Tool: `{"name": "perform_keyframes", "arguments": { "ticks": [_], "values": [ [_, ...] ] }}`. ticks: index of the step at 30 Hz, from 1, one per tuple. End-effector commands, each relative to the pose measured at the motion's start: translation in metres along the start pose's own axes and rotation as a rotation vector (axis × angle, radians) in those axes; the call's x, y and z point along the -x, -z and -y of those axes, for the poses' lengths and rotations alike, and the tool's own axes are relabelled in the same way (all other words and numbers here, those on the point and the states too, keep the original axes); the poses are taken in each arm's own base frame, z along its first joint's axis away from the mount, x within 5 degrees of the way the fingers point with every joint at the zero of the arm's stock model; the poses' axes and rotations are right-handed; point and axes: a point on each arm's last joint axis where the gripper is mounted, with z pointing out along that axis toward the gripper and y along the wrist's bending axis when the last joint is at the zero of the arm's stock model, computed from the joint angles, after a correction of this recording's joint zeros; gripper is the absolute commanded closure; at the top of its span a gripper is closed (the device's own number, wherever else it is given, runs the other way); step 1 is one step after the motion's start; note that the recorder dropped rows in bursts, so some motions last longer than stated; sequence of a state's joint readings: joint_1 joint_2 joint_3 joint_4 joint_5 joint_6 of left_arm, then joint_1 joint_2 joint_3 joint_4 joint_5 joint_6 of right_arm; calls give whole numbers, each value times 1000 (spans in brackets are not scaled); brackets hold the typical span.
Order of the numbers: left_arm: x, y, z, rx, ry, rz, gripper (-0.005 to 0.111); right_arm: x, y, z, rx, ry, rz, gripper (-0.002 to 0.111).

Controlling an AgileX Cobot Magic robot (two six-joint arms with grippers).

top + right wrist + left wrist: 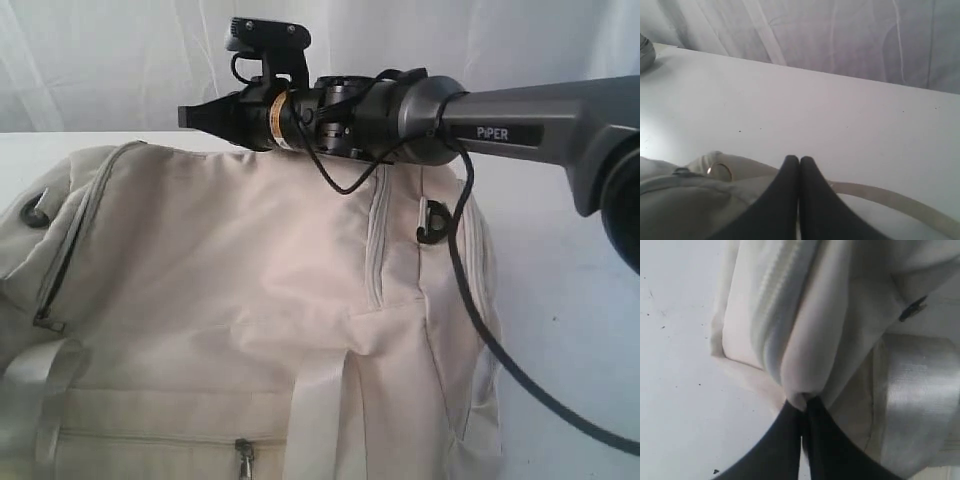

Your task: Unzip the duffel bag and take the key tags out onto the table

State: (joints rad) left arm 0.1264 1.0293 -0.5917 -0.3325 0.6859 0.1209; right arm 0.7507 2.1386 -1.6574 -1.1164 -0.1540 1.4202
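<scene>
Cream bag (pixel 250 270) sits on the desk (pixel 815 110), side zip looking partly open, no key tags out yet. My left gripper (pixel 805 401) pinches a fabric fold; right gripper (pixel 188 117) hangs above, jaws together, empty.

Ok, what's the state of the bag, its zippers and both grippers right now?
Bag: lying on the table.
Left gripper: shut on a fold of the bag.
Right gripper: shut, empty, above the bag.
Front pocket zipper: closed.
Middle zipper: closed.
Side zipper: dark gap, looks partly open.
Key tags: not in view.
</scene>
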Motion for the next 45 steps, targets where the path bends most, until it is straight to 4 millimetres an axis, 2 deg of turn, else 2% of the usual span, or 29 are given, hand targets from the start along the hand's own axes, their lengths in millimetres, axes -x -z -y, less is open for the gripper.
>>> {"name": "perform_keyframes", "arguments": {
  "ticks": [1, 4, 7, 13, 16, 19, 24, 27, 30, 34, 37, 38, 39, 40, 42, 45],
  "values": [
    [12, 19, 6, 2, -65, -6, 107, 7, 15, -5, 21, 23, 3, 108],
    [21, 30, 11, -12, -75, 27, 106, 3, 22, -8, 44, 25, -20, 108],
    [27, 38, 14, -17, -86, 38, 95, -3, 27, -12, 91, 32, -59, 108],
    [23, 43, 19, -64, -87, -23, 53, -14, 35, -25, 231, 34, -201, 108],
    [24, 43, 24, -119, -111, -16, 41, -14, 41, -32, 291, 17, -248, 108],
    [34, 50, 32, -188, -127, 80, 40, -11, 49, -39, 382, -14, -284, 108],
    [63, 77, 47, -257, -164, 321, 40, -10, 53, -41, 423, -32, -303, 108],
    [80, 90, 47, -225, -152, 462, 40, -23, 48, -35, 393, -51, -332, 108],
    [97, 93, 46, -206, -161, 507, 41, -38, 46, -29, 370, -71, -369, 108],
    [125, 76, 42, -218, -164, 426, 41, -44, 51, -20, 410, -109, -417, 108],
    [153, 45, 39, -298, -154, 317, 41, -49, 60, -6, 456, -177, -473, 108],
    [163, 26, 43, -353, -173, 288, 41, -58, 63, 0, 454, -203, -504, 108],
    [166, 16, 47, -385, -196, 277, 41, -65, 65, 3, 447, -217, -523, 108],
    [168, -4, 55, -412, -273, 257, 41, -78, 68, 6, 438, -226, -556, 108],
    [171, -30, 68, -392, -369, 252, 41, -98, 74, 10, 420, -252, -611, 108],
    [176, -57, 84, -310, -465, 301, 41, -117, 81, 12, 422, -266, -664, 108]
  ]
}}
